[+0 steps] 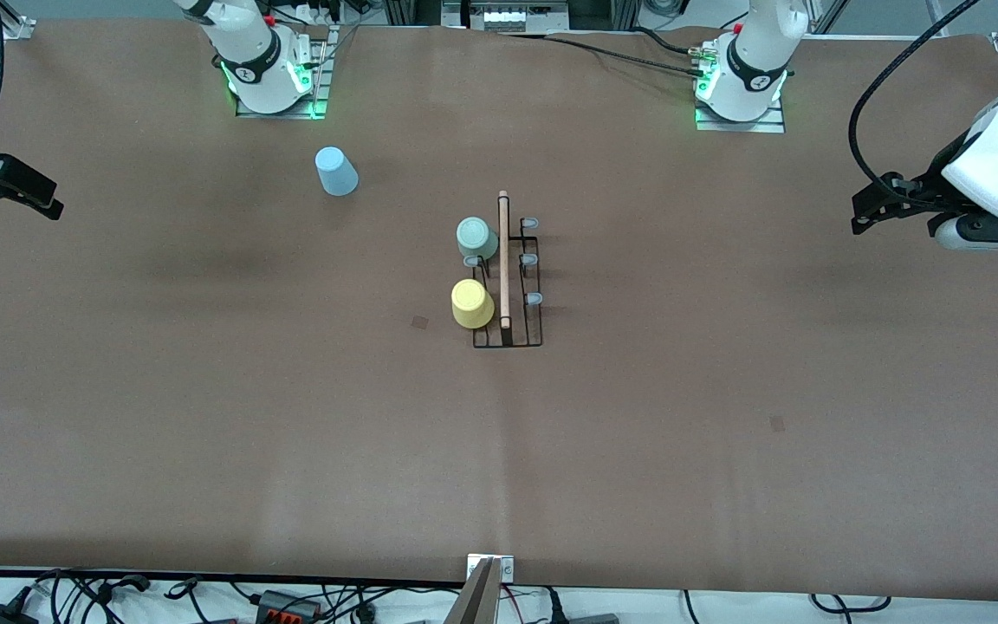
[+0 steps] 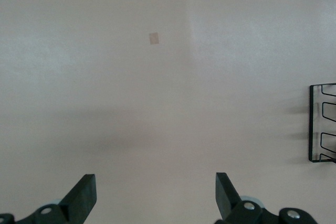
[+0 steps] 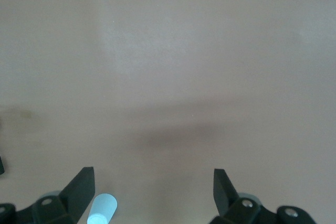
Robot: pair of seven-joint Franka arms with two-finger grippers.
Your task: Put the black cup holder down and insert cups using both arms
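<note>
The black cup holder (image 1: 508, 282) stands mid-table, its wooden rod handle (image 1: 503, 260) on top. The pale grey-green cup (image 1: 476, 239) and the yellow cup (image 1: 471, 303) sit upside down on its pegs on the side toward the right arm's end. Grey-tipped pegs (image 1: 530, 259) on the side toward the left arm's end are bare. The light blue cup (image 1: 336, 172) stands upside down near the right arm's base; it also shows in the right wrist view (image 3: 102, 209). My left gripper (image 1: 865, 212) is open and empty, raised at its end of the table. My right gripper (image 1: 40, 201) is open and empty at its end.
The holder's edge shows in the left wrist view (image 2: 321, 124). A small tape mark (image 1: 420, 321) lies near the yellow cup, another (image 1: 777, 424) nearer the front camera toward the left arm's end. Cables and plugs (image 1: 282, 602) lie along the table's front edge.
</note>
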